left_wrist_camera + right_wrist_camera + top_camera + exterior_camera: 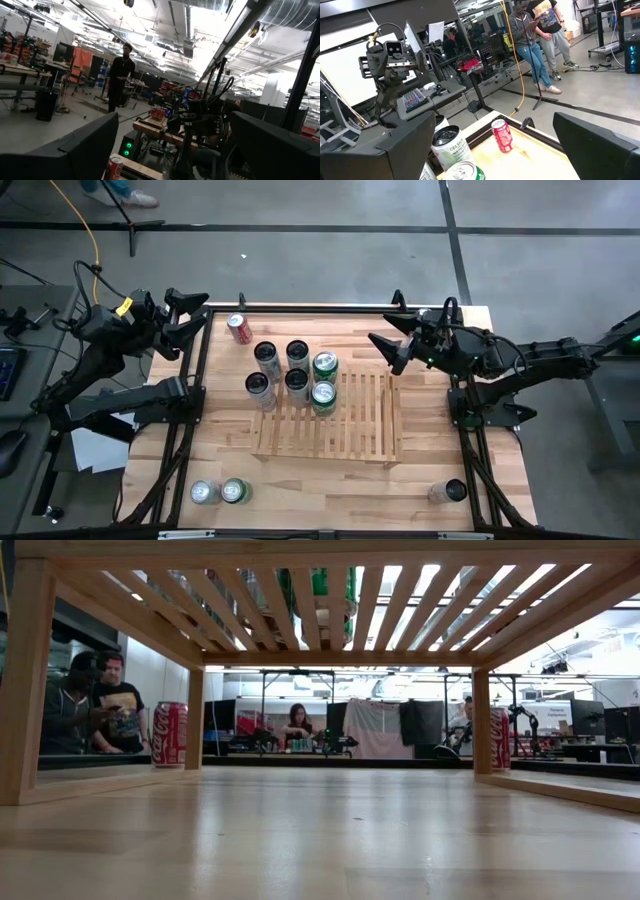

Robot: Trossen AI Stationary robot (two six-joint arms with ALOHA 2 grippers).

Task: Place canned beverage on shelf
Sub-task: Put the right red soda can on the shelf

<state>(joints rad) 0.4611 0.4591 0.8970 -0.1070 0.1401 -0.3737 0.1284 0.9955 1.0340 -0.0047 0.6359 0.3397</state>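
Observation:
The slatted wooden shelf point(345, 425) stands mid-table. Several upright cans cluster at its far left corner, silver and dark ones point(266, 357) and two green ones point(323, 396). The nearer green can stands on the slats and shows through them in the low view point(320, 585). A red can point(238, 328) stands on the table beyond the cluster and also shows in the right wrist view point(502, 135). My left gripper point(205, 315) hangs open above the table's far left corner. My right gripper point(388, 330) hangs open above the far right, pointing toward the cans.
Two cans point(220, 492) stand near the table's front left, one dark can point(452, 491) at the front right. The shelf's near and right slats are bare. People stand in the room beyond point(540, 30). Black frame rails point(300, 308) edge the table.

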